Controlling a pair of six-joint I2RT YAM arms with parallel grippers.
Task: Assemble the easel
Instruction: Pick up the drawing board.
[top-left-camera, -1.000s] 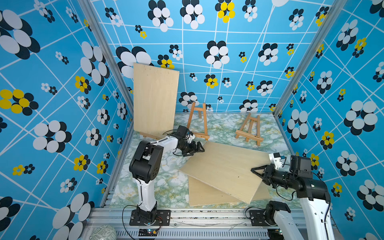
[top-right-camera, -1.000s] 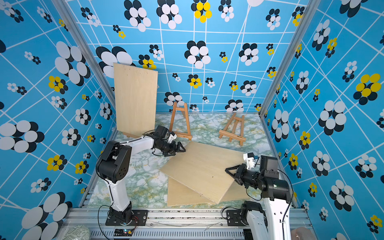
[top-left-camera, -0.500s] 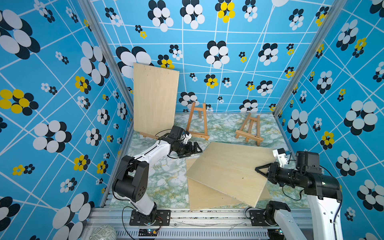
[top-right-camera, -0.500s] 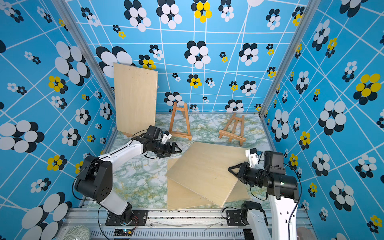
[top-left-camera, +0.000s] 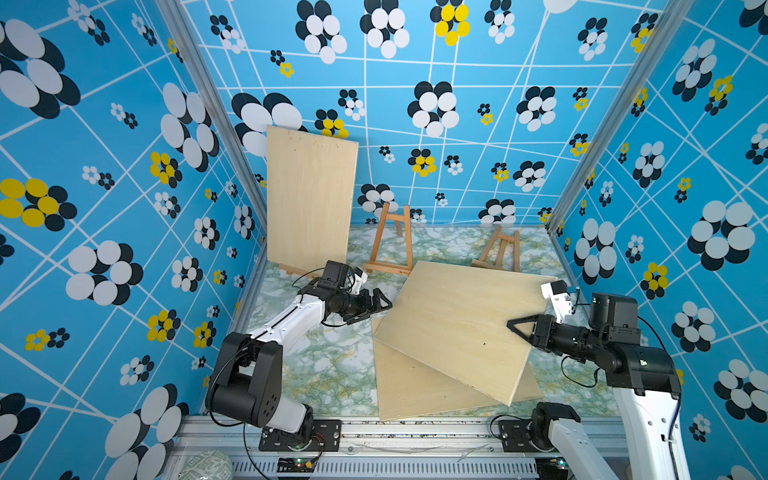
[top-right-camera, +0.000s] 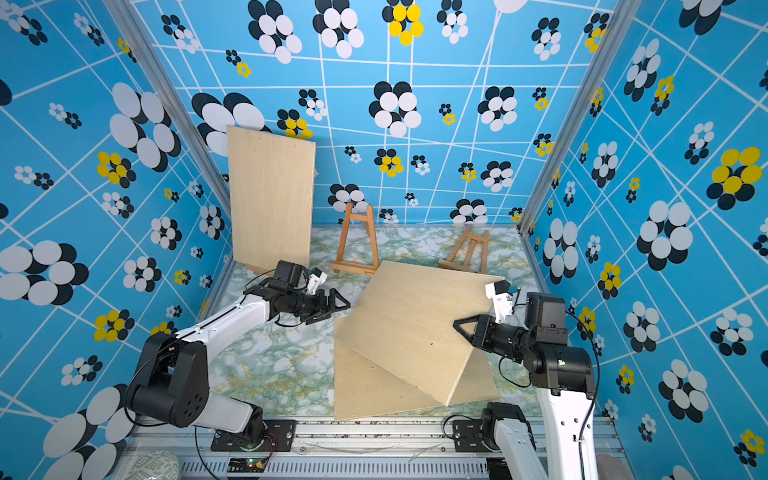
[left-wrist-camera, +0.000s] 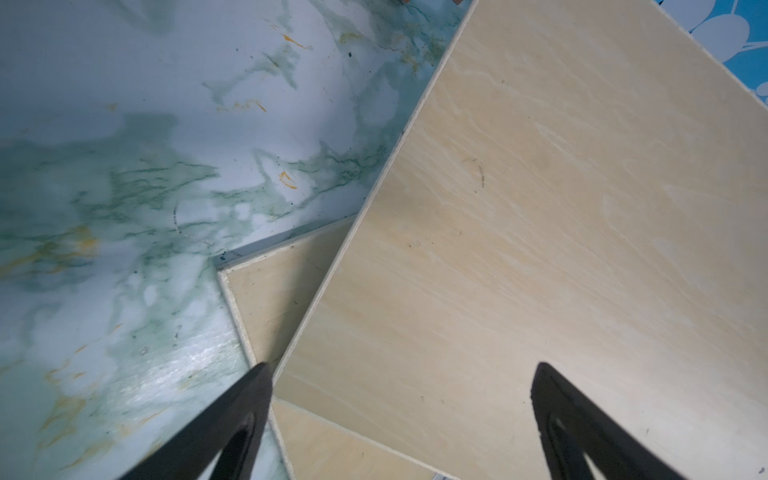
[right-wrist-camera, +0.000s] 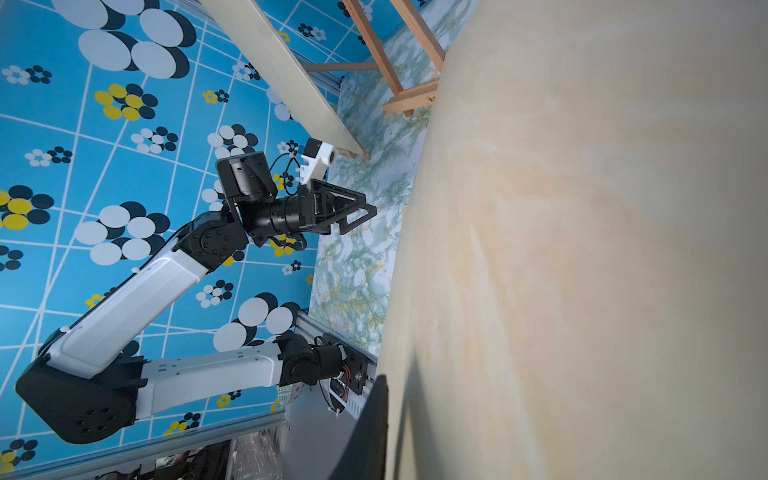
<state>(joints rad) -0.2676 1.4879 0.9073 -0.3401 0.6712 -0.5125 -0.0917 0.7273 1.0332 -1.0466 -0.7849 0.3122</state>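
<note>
A pale wooden board (top-left-camera: 465, 324) (top-right-camera: 411, 328) hangs tilted over the table, and my right gripper (top-left-camera: 513, 324) (top-right-camera: 459, 324) is shut on its right edge. In the right wrist view the board (right-wrist-camera: 582, 249) fills the right half of the picture, with one black finger (right-wrist-camera: 374, 415) against it. My left gripper (top-left-camera: 384, 305) (top-right-camera: 343, 305) (left-wrist-camera: 401, 370) stands open at the board's left edge, holding nothing. An empty wooden easel (top-left-camera: 392, 241) (top-right-camera: 357, 241) stands upright at the back. A second easel (top-left-camera: 500, 251) (top-right-camera: 467, 249) stands tilted at the back right.
Another board (top-left-camera: 415, 390) (left-wrist-camera: 274, 299) lies flat on the marble table (top-left-camera: 332, 365) under the raised one. A third board (top-left-camera: 309, 199) leans upright at the back left, on a wooden ledge (top-left-camera: 291, 270). Blue flowered walls close in three sides.
My right gripper has risen with the board, which now tilts more steeply. The left arm has risen a little, its gripper still open beside the board's left edge.
</note>
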